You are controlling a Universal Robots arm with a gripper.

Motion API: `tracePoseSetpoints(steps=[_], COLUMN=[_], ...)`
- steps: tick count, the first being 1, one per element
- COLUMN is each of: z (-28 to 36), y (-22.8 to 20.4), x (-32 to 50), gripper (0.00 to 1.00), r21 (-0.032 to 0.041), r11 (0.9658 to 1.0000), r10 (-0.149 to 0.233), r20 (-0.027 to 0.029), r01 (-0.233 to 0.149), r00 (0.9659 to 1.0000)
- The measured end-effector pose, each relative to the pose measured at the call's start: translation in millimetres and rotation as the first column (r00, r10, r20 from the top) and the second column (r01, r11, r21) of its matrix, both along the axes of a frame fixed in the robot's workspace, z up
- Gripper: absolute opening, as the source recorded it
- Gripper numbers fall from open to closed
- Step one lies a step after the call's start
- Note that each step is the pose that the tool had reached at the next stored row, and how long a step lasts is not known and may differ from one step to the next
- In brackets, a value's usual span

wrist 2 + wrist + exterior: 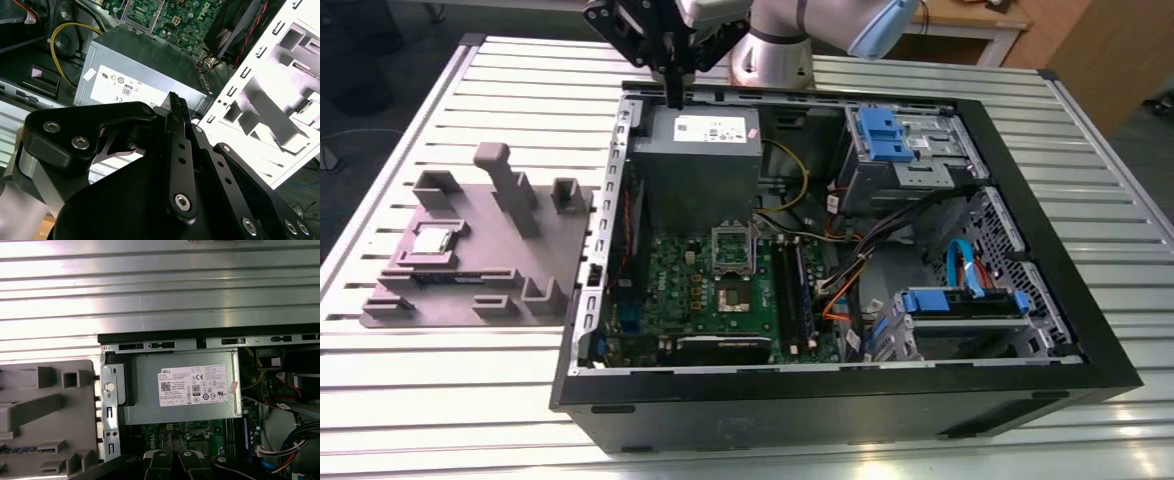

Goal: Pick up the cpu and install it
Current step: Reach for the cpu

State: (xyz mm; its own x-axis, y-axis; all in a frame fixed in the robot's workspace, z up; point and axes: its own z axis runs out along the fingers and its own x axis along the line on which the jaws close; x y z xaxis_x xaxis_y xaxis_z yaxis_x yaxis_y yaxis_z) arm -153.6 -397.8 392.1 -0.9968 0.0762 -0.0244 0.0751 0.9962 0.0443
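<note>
A: Entry, type of premises?
B: Robotics laboratory or test workshop.
A: Evidence, item one?
B: Table (454, 400) of ribbed aluminium profiles, industrial pattern.
A: Item two?
B: Robot arm (781, 50) standing at the table's far edge, black tool (674, 100) fitted.
A: Item three?
B: Desktop computer case (854, 410) lying flat, side panel off, boards and cabling exposed.
A: Item four?
B: Grey fixture (487, 265) with slots and posts, beside the case.
A: Surroundings?
B: Wooden furniture (974, 20) behind the table.
</note>
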Motion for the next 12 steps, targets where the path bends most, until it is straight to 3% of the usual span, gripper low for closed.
tracePoseSetpoints(steps=[12], z=[-0.7], y=[0.0], x=[-2.4], gripper=[0.1], r21=[0.0], r11=[1.0], r10=[0.0], r20=[0.0], r01=[0.0], r00=[1.0])
